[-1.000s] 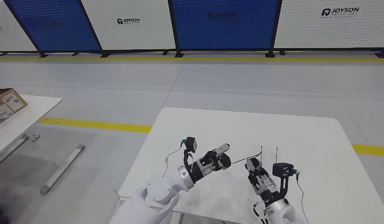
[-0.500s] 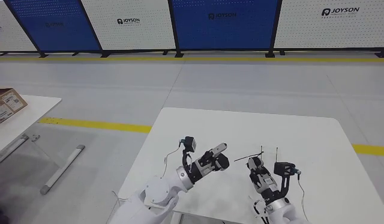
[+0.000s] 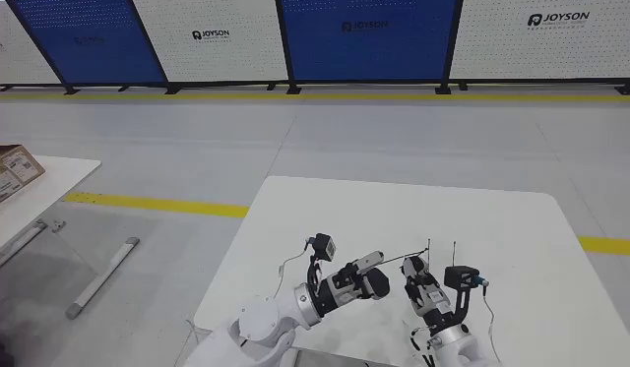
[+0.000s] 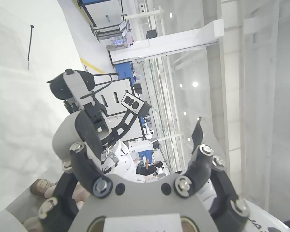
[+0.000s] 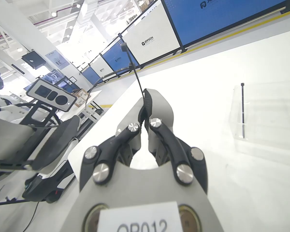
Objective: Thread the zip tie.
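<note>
Above the front part of a white rectangular table (image 3: 492,210), the right gripper (image 5: 145,95) pinches a thin black plastic zip tie (image 5: 134,73) between closed fingers, lifted clear of the tabletop. The strap rises from the fingertips to its small square head. A second stretch of strap bends away from near the head toward the left gripper (image 4: 140,121). That gripper hangs just beside the right one, its two black-padded fingers (image 4: 87,131) spread wide with nothing between them.

Seen from above, the two grippers sit side by side, the left pointing at the right, with the tie's long strand spanning the gap between them. Whether that strand touches the left gripper cannot be told, and whether the tail passes through the head is too fine to make out.

Farther out on the table, beyond the right gripper, a clear plastic box (image 5: 268,126) holds a second black zip tie (image 5: 242,107) standing upright, head at the top, apart from both grippers.
</note>
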Available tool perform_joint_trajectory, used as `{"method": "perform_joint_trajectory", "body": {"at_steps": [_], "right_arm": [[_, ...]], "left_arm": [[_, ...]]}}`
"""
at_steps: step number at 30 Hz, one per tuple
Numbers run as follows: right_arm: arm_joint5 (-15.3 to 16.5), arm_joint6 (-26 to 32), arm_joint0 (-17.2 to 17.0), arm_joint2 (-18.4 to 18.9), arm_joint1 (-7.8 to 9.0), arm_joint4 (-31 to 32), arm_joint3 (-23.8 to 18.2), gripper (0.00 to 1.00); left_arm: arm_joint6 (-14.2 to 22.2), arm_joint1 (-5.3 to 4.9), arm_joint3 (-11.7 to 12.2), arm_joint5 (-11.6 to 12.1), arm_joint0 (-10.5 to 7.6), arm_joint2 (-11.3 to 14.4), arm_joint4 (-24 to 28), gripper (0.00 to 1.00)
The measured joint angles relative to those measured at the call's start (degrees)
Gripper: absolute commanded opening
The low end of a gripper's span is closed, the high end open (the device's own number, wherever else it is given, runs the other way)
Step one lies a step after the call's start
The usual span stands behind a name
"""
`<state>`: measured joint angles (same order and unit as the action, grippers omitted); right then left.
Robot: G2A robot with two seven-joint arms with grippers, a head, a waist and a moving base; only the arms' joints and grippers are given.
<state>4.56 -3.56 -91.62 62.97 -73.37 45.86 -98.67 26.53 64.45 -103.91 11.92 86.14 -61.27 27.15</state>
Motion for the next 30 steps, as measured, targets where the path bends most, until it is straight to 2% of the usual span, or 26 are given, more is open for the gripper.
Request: {"method": "perform_joint_trajectory", "body": {"at_steps": [4, 7, 10, 16, 18, 21, 23, 26, 30], "right_arm": [[0.7, 0.0, 0.5, -1.2, -0.22, 0.7, 0.7, 0.0], [0.5, -0.1, 1.5, -2.5, -0.53, 1.5, 1.3, 0.0], [0.4, -0.1, 1.6, -2.7, -0.56, 1.6, 1.4, 0.0], [0.4, -0.1, 1.6, -2.6, -0.55, 1.5, 1.4, 0.0], [0.4, -0.1, 1.6, -2.6, -0.55, 1.5, 1.4, 0.0], [0.3, -0.1, 1.6, -2.6, -0.56, 1.5, 1.4, 0.0], [0.2, -0.1, 1.8, -2.5, -0.61, 1.4, 1.6, 0.0], [0.0, -0.4, 2.0, -2.4, -0.7, 1.3, 1.7, 0.0], [-0.2, -0.7, 2.1, -2.8, -0.84, 2.1, 1.7, 0.0]], "left_arm": [[-2.7, 0.19, 0.0, 0.4, -0.22, -0.1, -0.2, 1.0], [-5.4, 0.62, 1.0, -0.3, -1.34, 0.2, 2.3, 1.0], [-5.4, 0.82, 2.4, -1.4, -2.45, 0.3, 4.7, 1.0], [-5.3, 0.82, 2.3, -1.3, -2.4, 0.4, 4.6, 1.0], [-5.1, 0.91, 1.8, -0.2, -2.15, 0.8, 4.7, 1.0], [-4.0, 0.8, 0.1, 2.3, -0.35, 1.0, 3.6, 1.0], [-2.5, 0.48, -1.6, 3.2, 1.66, 0.6, 2.6, 1.0], [-1.5, 0.03, -3.3, 3.6, 4.3, -0.3, 1.3, 1.0], [-2.1, -0.16, -3.9, 2.5, 6.04, -0.9, 2.0, 1.0]]}}
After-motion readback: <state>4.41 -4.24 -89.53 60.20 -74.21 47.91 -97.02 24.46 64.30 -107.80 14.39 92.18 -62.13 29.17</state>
